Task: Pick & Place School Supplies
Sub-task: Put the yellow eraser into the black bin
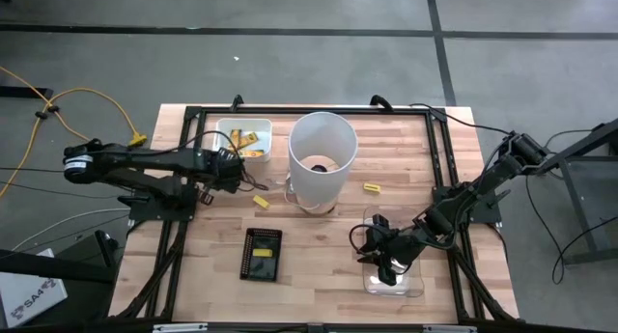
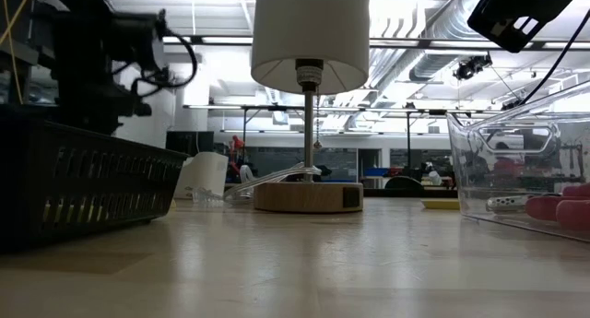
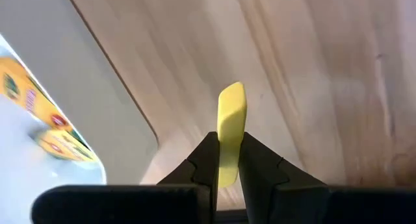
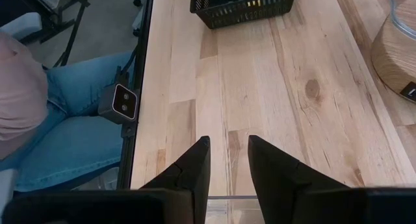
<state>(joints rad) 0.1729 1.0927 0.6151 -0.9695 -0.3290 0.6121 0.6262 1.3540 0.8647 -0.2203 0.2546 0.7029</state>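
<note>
Left end effector [image 3: 229,164] clamped on a yellow piece [image 3: 230,120] just beside the white tray [image 1: 243,130], right end effector [image 4: 229,160] parted, empty; grasp step done, next likely lift and carry over black basket.

Left gripper [image 1: 235,169] sits mid-left beside the white tray [image 1: 230,127]; right gripper [image 1: 386,265] hovers lower right over the clear bin [image 1: 415,287].

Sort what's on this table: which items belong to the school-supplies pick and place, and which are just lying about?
Job items:
- yellow piece clamped in the left tool
- loose yellow pieces
- white tray holding yellow pieces
- clear bin under the right tool
- black basket

Lying about:
- white lamp
- yellow cable on the floor
</note>
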